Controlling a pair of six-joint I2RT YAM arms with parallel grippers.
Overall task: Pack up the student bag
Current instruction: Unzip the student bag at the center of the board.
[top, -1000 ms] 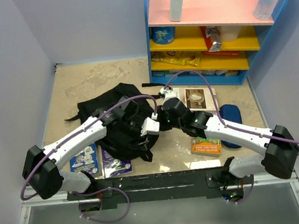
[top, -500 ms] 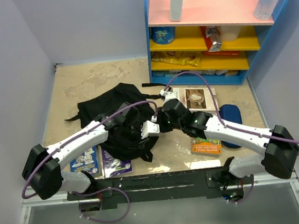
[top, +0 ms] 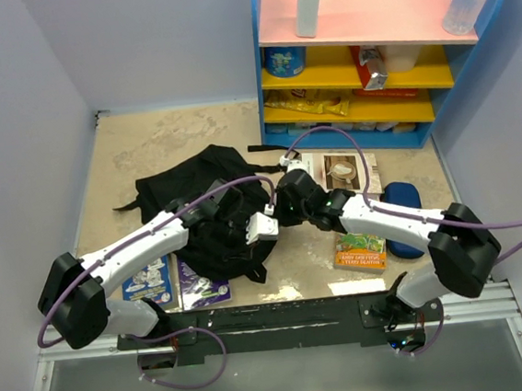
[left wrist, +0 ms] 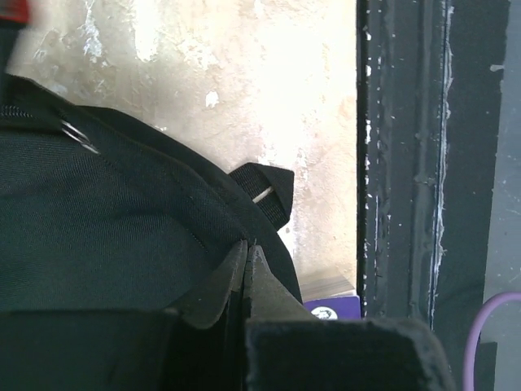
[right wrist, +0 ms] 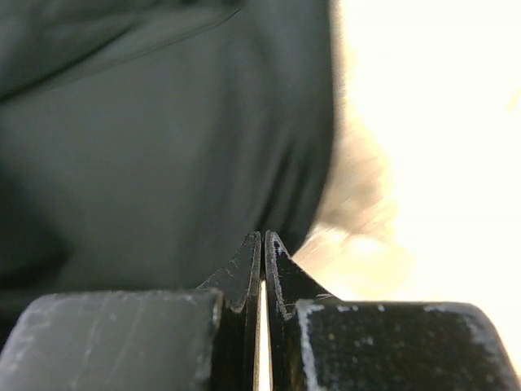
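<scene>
The student bag (left wrist: pixel 98 220) is matt black woven cloth, the table (left wrist: pixel 244 81) rough, mottled and sandy

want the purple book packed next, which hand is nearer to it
Left. The left hand is shut over the bag's near edge, close to the purple book; the right hand sits farther off, at the bag's right side.

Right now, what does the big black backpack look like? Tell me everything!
The backpack is soft black fabric, slumped flat on the sandy table, left of centre. Straps trail out around it, and a small strap loop sticks out at its near edge. It overlaps a purple book. The left gripper and right gripper, both shut, sit at its edge.
</scene>
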